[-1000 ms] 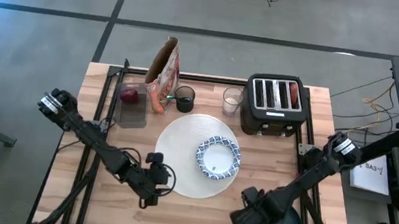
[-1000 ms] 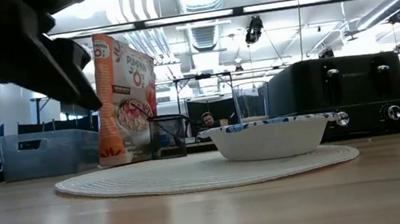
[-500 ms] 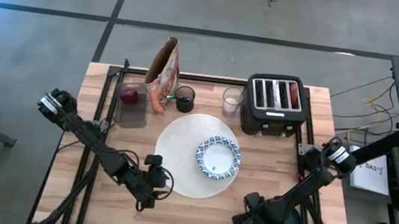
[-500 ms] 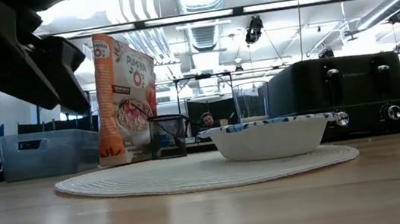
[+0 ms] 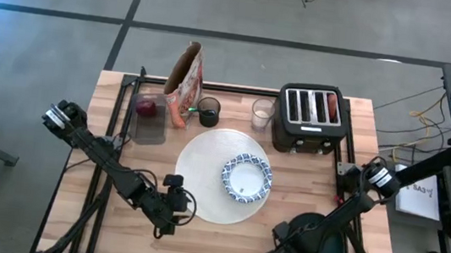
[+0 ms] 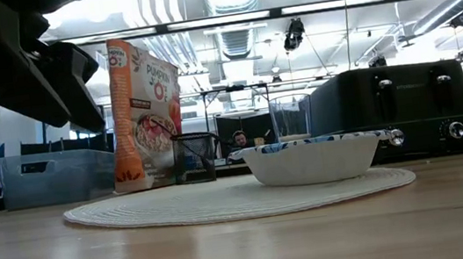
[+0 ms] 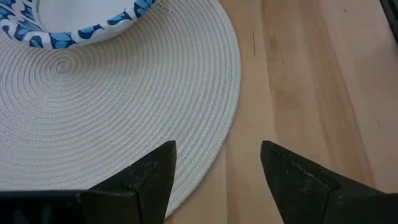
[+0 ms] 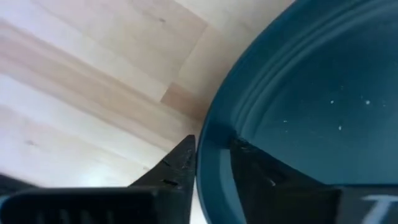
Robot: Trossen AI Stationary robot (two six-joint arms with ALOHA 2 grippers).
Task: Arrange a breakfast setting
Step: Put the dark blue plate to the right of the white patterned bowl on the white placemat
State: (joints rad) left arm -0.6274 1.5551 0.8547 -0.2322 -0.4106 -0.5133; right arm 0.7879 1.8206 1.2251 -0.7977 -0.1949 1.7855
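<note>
My right gripper (image 8: 211, 165) is closing on the rim of the dark green plate (image 5: 327, 247) at the table's near right corner; my left gripper (image 7: 217, 180) waits, fingers spread, beside the mat (image 5: 202, 179); next, I judge, carrying the plate matward.

Readable print only on the cereal box (image 6: 145, 114), standing upright behind the white mat (image 6: 222, 199) in the low view — large letters "PUMPKIN" with an "O's" beneath, across the upper front panel, above a picture of a filled bowl. Small round logo at the box's top corner — too small to make out. Faint lettering along the front of the black toaster (image 6: 406, 112), not legible. Nothing else readable in any view.
</note>
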